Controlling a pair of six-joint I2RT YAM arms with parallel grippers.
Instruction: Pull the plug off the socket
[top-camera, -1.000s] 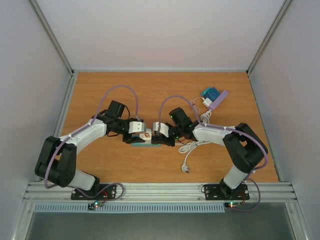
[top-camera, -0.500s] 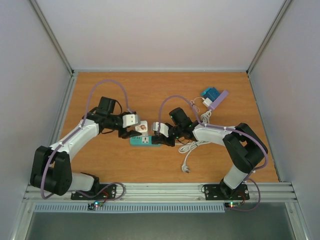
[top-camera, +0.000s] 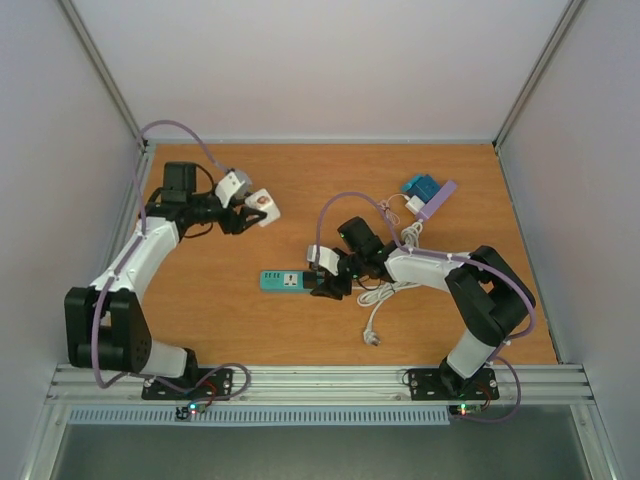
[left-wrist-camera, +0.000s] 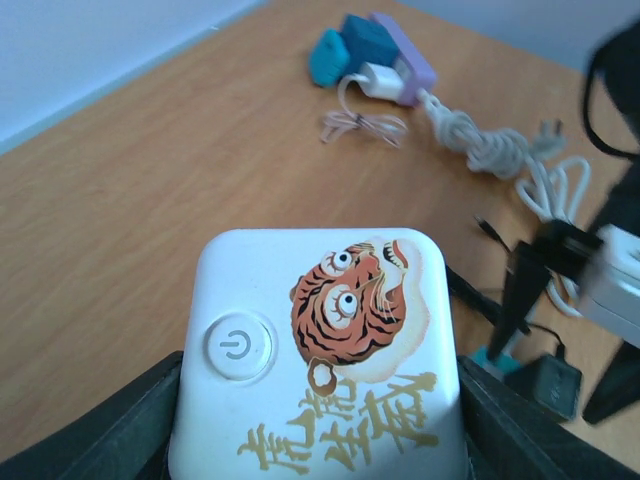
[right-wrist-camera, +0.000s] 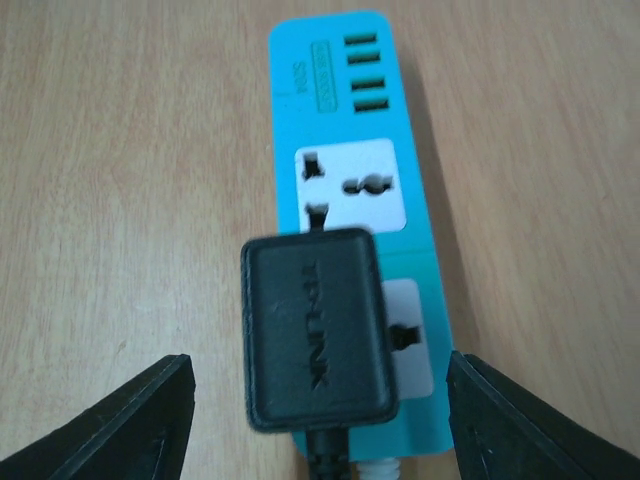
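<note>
Near the far-left corner of the table (top-camera: 200, 320), the left claw (top-camera: 248, 214) now grips the white square tiger-print plug (left-wrist-camera: 320, 350), carried clear of the flat teal plastic socket strip (top-camera: 283, 281) at mid-table. The right claw (right-wrist-camera: 320, 400) has opened, straddling the black boxy adapter (right-wrist-camera: 315, 340). 1 plug, 1 strip, 1 adapter, 2 claws.

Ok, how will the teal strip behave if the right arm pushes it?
Probably slides easily: the strip is flat, smooth plastic on the table. Likely stiff, not floppy. The black adapter plugged in near one end may make it pivot.
</note>
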